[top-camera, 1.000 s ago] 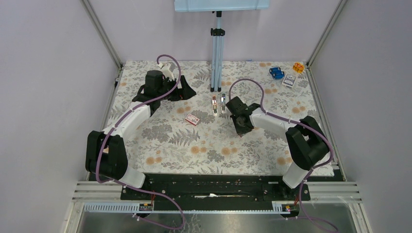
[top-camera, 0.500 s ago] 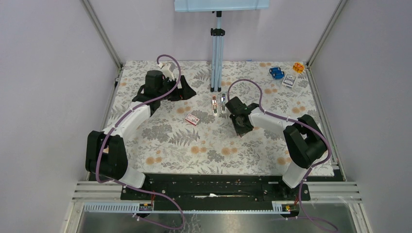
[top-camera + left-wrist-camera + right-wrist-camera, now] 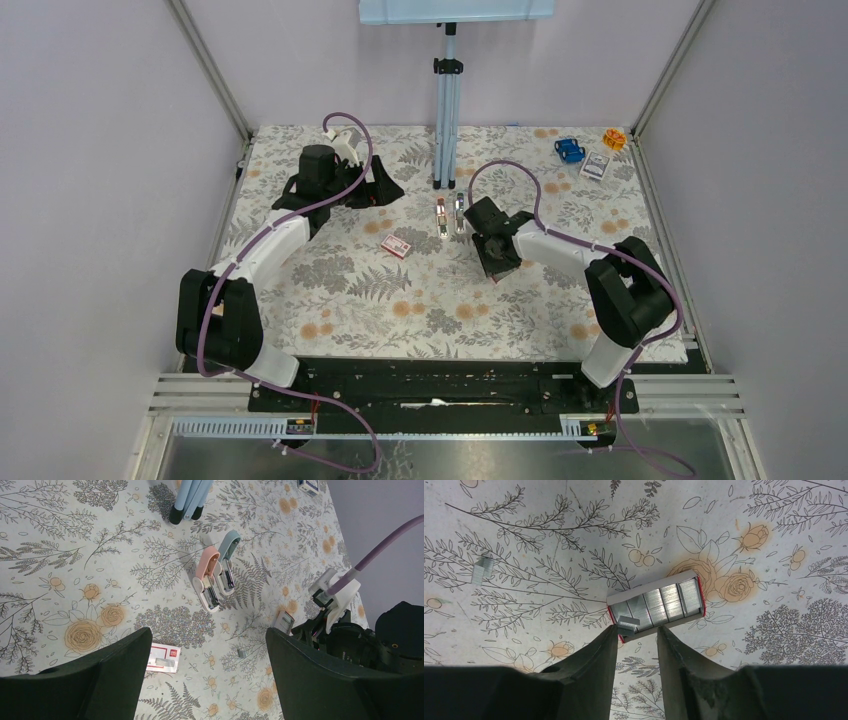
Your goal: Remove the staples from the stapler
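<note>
Two staplers lie flipped open side by side, a pink one (image 3: 208, 577) (image 3: 440, 215) and a blue-grey one (image 3: 227, 565) (image 3: 459, 213). In the right wrist view a red-edged tray of staples (image 3: 655, 605) lies just beyond my right gripper (image 3: 636, 630). The jaws stand apart with nothing between them. A short staple strip (image 3: 628, 622) rests on the tray's near corner, at the left fingertip. Another loose strip (image 3: 482, 569) (image 3: 242, 652) lies on the cloth. My left gripper (image 3: 207, 635) (image 3: 385, 190) hovers wide open, left of the staplers.
A red and white staple box lid (image 3: 162, 658) (image 3: 396, 245) lies between the arms. A metal stand pole (image 3: 447, 120) rises behind the staplers. A blue toy (image 3: 569, 150), an orange item (image 3: 614, 138) and a small box (image 3: 596, 166) sit at the back right corner.
My right gripper has shifted slightly toward the staplers and its fingers have spread. The left arm has not moved.
</note>
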You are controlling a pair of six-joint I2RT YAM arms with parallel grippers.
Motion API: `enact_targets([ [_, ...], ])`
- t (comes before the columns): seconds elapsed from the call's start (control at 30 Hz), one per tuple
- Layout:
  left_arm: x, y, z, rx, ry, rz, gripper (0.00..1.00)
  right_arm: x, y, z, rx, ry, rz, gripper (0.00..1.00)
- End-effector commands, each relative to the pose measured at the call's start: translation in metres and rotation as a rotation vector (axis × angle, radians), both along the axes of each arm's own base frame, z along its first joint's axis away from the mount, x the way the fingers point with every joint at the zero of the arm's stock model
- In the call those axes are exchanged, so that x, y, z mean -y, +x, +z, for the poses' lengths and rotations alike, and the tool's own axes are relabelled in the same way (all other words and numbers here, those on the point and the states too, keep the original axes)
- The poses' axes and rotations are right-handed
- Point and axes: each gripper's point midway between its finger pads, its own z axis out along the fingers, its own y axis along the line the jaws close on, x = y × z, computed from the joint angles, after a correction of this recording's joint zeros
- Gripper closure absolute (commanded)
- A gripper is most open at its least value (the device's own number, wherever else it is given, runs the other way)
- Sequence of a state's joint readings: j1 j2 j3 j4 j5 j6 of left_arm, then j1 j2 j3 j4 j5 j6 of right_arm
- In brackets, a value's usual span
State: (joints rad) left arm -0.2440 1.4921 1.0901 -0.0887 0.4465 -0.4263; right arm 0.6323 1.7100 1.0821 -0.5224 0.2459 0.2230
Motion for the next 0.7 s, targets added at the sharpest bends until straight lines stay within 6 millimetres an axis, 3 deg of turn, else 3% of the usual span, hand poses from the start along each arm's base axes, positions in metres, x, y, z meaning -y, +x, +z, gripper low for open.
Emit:
enact_targets([
  [0.0, 0.004, 0.001, 0.014, 0.048, -0.024, -0.018, 0.12, 0.002, 0.014, 0.020, 0.069, 0.004, -0.014, 0.57],
  [0.2, 0.004, 0.002, 0.015, 0.049, -0.024, -0.018, 0.12, 0.008, 0.015, 0.024, 0.083, -0.017, -0.022, 0.57],
  [0.4, 0.004, 0.001, 0.014, 0.049, -0.024, -0.018, 0.12, 0.011, 0.016, 0.026, 0.098, -0.025, -0.033, 0.40],
  [0.67, 0.004, 0.002, 0.013, 0.044, -0.025, -0.019, 0.12, 0.015, 0.016, 0.026, 0.104, -0.040, -0.039, 0.39],
])
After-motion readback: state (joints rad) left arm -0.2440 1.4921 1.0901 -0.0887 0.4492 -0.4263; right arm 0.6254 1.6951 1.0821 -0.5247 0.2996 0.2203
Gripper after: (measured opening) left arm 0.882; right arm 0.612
